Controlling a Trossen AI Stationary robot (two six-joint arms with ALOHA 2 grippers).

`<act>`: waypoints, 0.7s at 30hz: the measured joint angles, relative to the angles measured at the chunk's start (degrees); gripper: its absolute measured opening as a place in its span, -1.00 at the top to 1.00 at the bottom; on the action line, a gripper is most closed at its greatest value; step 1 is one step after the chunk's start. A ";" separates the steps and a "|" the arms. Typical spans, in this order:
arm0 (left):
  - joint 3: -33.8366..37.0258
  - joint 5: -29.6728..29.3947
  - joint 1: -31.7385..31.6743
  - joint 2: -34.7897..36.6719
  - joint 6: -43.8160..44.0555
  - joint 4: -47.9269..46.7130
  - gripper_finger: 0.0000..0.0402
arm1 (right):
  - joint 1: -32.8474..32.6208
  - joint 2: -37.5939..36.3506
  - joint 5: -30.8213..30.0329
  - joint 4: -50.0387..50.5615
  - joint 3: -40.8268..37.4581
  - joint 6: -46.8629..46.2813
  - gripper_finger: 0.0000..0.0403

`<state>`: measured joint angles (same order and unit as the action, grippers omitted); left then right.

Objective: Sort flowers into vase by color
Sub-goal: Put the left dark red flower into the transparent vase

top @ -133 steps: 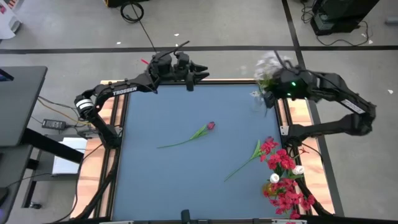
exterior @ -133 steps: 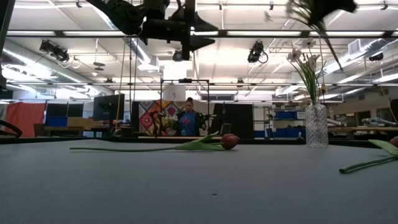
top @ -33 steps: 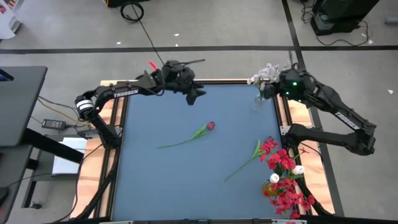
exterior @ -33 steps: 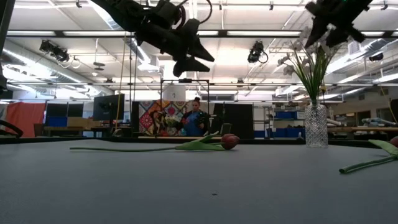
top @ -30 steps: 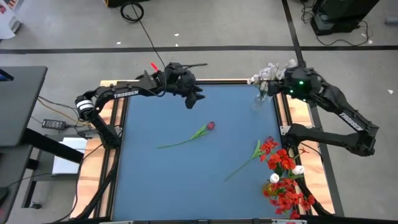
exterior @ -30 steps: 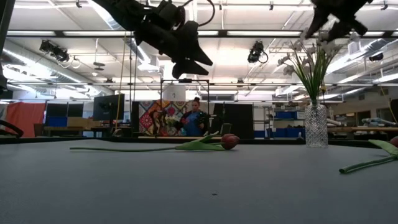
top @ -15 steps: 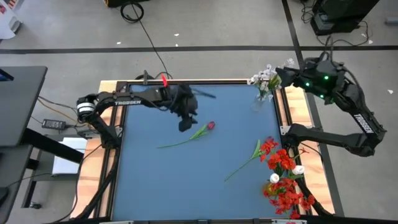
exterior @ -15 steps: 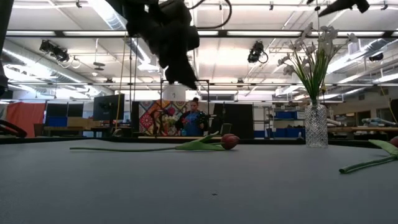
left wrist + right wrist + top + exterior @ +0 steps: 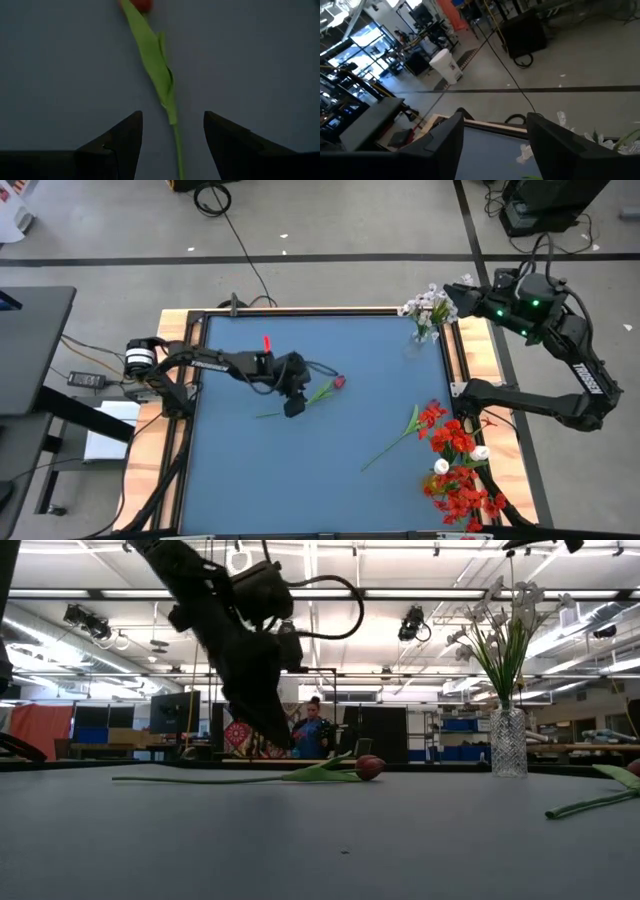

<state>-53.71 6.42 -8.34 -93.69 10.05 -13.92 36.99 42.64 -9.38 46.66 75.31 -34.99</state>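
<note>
Hovering over the dark red bud flower at frame centre in high view, left gripper has jaws apart, straddling the thin stem w/o touching. Judging it light, limp, easily rolled; best pinched on the stem below the leaf, not the bud. Right gripper, jaws apart & empty, sits upper right by vase w/ white blooms.

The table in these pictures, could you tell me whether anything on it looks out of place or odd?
Nothing looks damaged or spilled. The glass vase stands upright holding white flowers. A dark red bud lies alone mid-table under the open left gripper, and most red flowers stand bunched in an amber vase at the table's right edge, one stem lying beside it.
</note>
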 joint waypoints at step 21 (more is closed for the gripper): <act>11.36 -10.23 6.11 -8.52 8.60 24.72 0.27 | -0.01 -0.04 12.08 -1.96 -0.02 2.83 -0.03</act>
<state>-42.35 -3.81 -2.23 -102.21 18.65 10.81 36.98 42.60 2.70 44.71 75.29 -32.16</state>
